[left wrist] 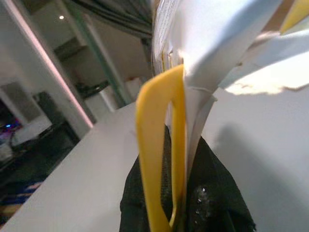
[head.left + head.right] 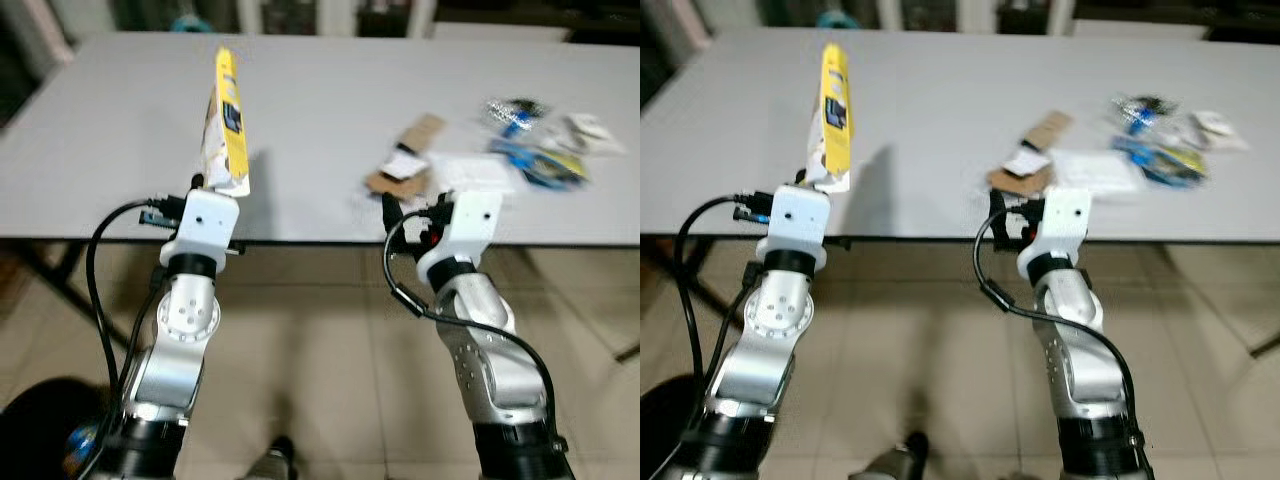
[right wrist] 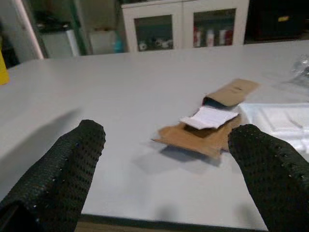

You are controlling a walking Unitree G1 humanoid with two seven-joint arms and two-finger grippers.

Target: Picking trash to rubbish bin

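Now, look at the left centre of the head frame: your left gripper (image 2: pixel 218 185) has its fingers pinched on the bottom of a yellow-and-white wrapper (image 2: pixel 227 120), which stands upright above the near edge of the grey table (image 2: pixel 120 150). Your right gripper (image 2: pixel 410 210), at the centre right, hovers at the table's front edge with its fingers (image 3: pixel 63 169) spread wide and nothing between them. Just beyond it lies a torn brown cardboard piece (image 3: pixel 203 137) with a white paper scrap (image 3: pixel 208 117) on top. Further right, toward the frame's upper right, you have a white sheet (image 2: pixel 475 172) and a heap of plastic packets (image 2: pixel 545 145).
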